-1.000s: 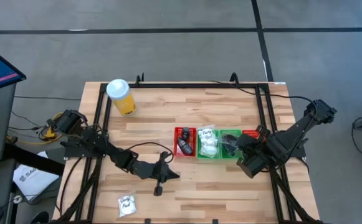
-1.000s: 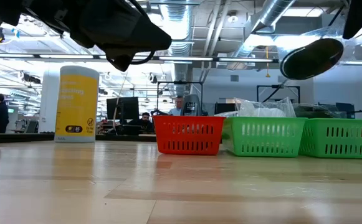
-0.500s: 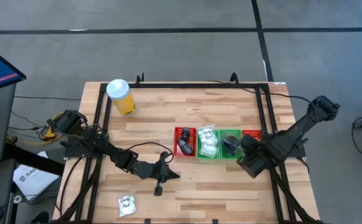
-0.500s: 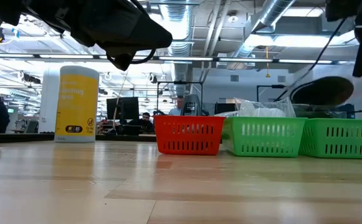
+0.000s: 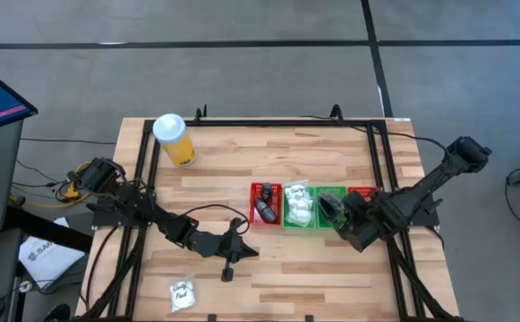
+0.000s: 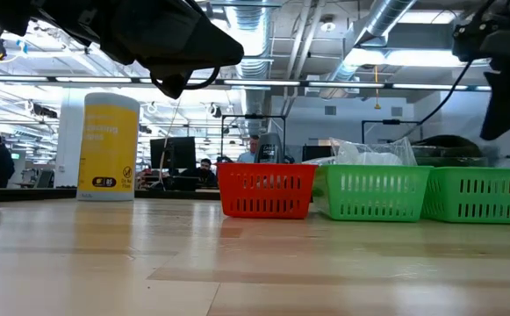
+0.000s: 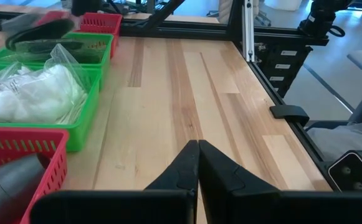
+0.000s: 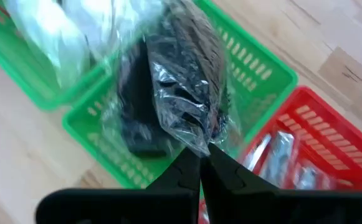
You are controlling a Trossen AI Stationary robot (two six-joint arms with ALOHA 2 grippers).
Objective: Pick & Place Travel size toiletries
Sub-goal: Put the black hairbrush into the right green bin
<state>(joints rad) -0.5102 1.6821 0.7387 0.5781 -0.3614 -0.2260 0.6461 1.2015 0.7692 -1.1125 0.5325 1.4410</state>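
My right gripper (image 8: 199,155) is shut on a clear bag of black round pieces (image 8: 181,87), held over a green tray (image 8: 261,68) (image 5: 331,204); in the low view the bag (image 6: 452,140) shows dark just above that tray's rim. My left gripper (image 7: 198,149) (image 5: 252,252) is shut on nothing, above the table near its front middle. A white sachet (image 5: 183,293) lies flat on the wood near the front edge. White sachets (image 7: 37,93) fill the neighbouring green tray (image 5: 299,206). My right gripper pinches the bag's clear plastic edge (image 8: 196,144) between its two fingertips. The fingers slant down from above. The bag hangs below them over the green tray; whether its lower end rests in the tray I cannot tell.
Four small trays stand in a row right of centre: red (image 5: 265,204), two green, and red (image 5: 360,192) holding silver tubes (image 8: 274,152). A yellow cylinder with a white lid (image 5: 174,139) stands at the far left. Black frame rails (image 5: 268,122) border the table.
My right gripper has come down toward the green tray and rolled about its own axis, still shut on the bag. The bag has sunk with it from well above the trays to just over the tray's rim.
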